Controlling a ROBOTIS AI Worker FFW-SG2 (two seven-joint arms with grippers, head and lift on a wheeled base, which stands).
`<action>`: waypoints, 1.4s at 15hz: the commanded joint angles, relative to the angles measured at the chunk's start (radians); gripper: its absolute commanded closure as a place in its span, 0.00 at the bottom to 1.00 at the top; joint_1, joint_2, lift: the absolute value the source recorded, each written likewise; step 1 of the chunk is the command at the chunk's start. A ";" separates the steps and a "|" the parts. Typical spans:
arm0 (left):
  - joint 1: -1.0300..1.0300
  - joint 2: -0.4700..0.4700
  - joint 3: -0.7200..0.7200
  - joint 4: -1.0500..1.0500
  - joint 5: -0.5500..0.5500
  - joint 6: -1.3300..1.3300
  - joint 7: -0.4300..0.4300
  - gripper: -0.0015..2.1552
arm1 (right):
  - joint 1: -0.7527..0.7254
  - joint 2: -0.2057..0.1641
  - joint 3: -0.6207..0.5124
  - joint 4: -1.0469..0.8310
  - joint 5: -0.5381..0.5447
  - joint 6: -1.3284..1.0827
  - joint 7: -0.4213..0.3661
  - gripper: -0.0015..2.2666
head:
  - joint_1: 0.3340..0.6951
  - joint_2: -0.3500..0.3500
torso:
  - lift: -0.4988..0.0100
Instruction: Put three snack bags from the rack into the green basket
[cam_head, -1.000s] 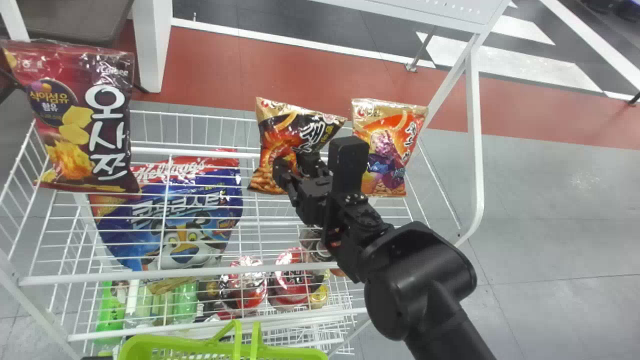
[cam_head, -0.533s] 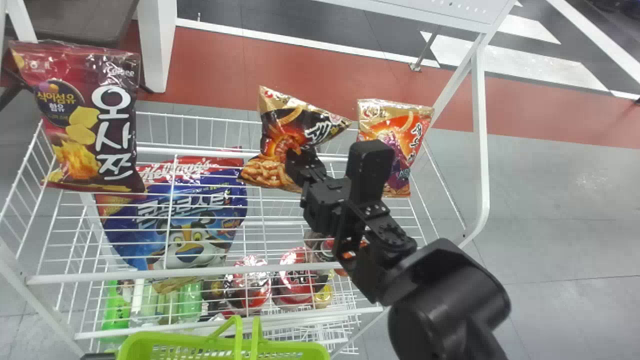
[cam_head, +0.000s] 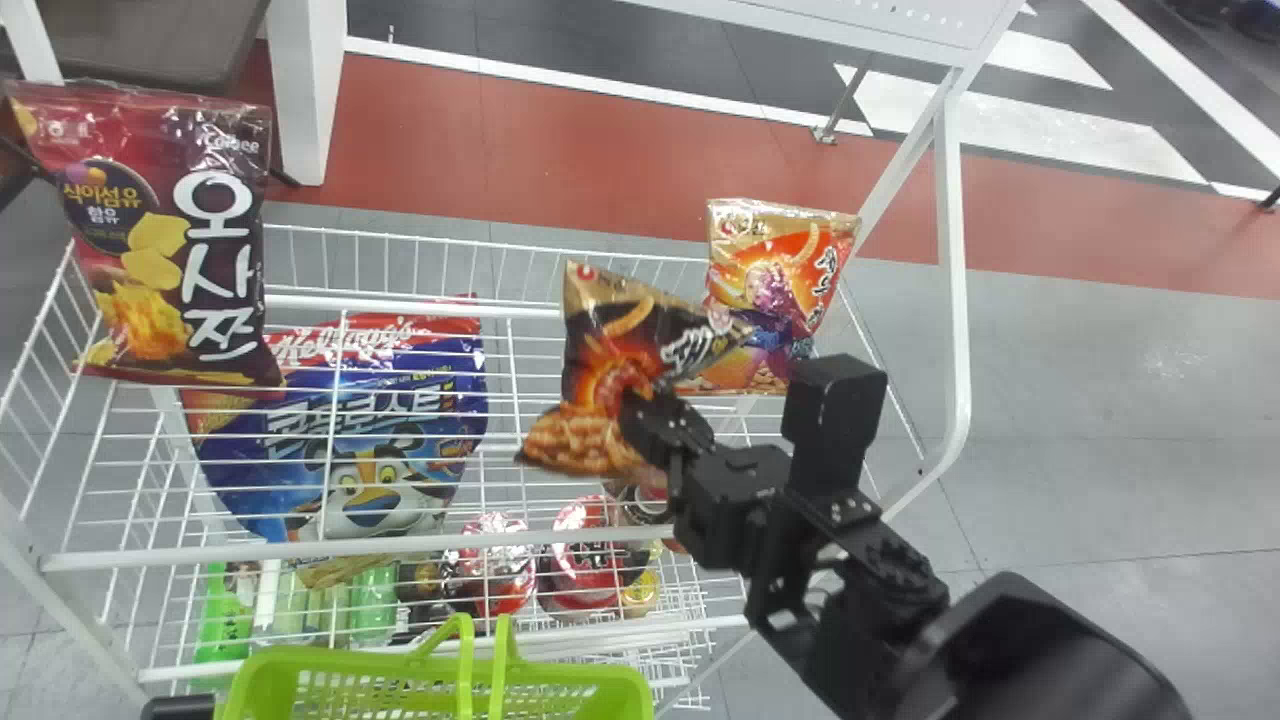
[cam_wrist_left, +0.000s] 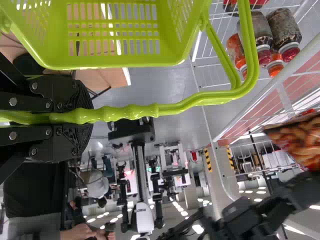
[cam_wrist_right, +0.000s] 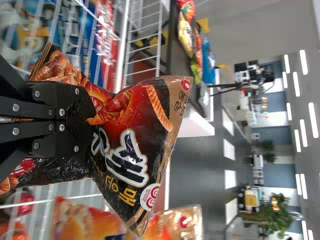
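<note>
Drawn back toward five o'clock: glossy black-and-orange foil snack bag (cam_head: 600, 350), pinched in the right end effector (cam_wrist_right: 84, 120); best lowered past curved handles (cam_head: 467, 660) into the lime-green plastic basket (cam_head: 330, 659) at seven o'clock.

Red floor band (cam_head: 450, 150), green bottles (cam_head: 373, 602)
</note>
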 joint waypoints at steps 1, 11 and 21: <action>-0.004 -0.003 -0.002 0.003 0.000 -0.003 0.001 0.87 | 0.053 -0.002 -0.019 -0.091 0.003 0.171 0.004 0.79 | 1.00 0.00 | 0.98; -0.006 -0.003 0.007 0.036 0.003 -0.092 -0.005 0.87 | 0.168 -0.046 -0.016 -0.171 0.005 0.588 0.053 0.80 | 1.00 0.00 | 0.98; 0.003 -0.003 -0.009 0.023 0.003 -0.083 -0.002 0.87 | 0.082 -0.043 0.138 0.062 -0.139 0.493 0.155 0.82 | 1.00 0.00 | 0.98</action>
